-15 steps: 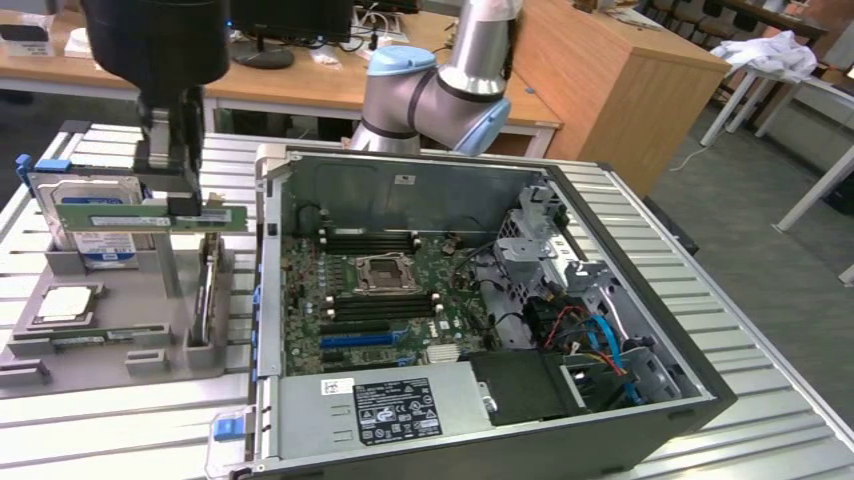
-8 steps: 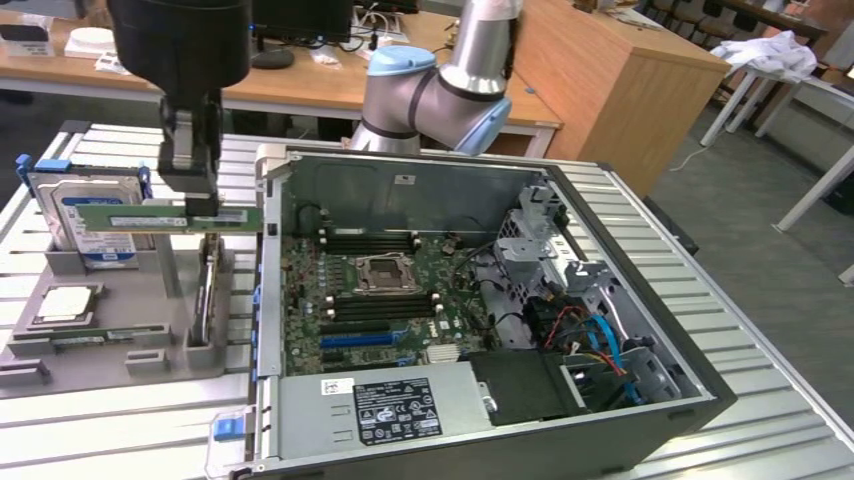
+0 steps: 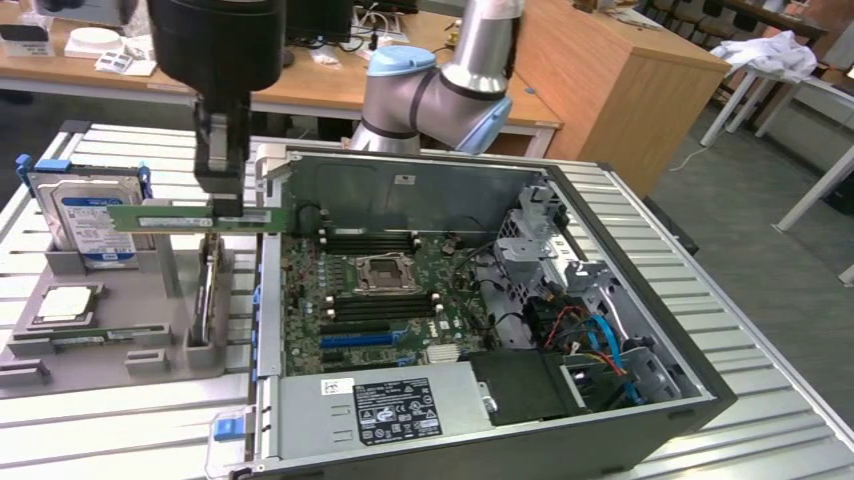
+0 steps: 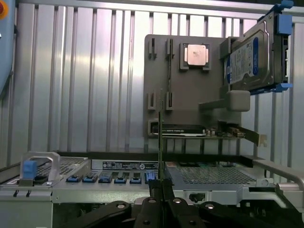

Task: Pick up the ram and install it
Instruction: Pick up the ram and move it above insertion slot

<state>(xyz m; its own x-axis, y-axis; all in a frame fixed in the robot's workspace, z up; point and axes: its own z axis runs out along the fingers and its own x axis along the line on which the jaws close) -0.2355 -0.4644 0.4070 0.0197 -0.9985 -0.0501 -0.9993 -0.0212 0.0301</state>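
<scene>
Fingers (image 4: 153, 191) of the gripper (image 3: 228, 208) are clenched on the ram (image 3: 160, 218), which hangs level in the air, gripped a little off its middle toward the exterior view's right. At that view's far left a hard drive (image 3: 88, 215) stands upright in a grey tray (image 3: 134, 300), and a CPU (image 3: 67, 305) lies flat on the tray nearer the camera. The ram is raised over the tray's right part, beside the left wall of the open case (image 3: 694, 390). Further right, the motherboard (image 3: 400, 300) lies in the case, its socket (image 3: 387, 272) between rows of black slots (image 3: 380, 240). A blue slot (image 3: 358, 340) sits below them. A power supply (image 3: 387, 405) fills the near edge, and blue cables (image 3: 603, 335) curl at the right. From the wrist, the ram (image 4: 160, 137) shows edge-on, a thin line rising from between the fingers.
</scene>
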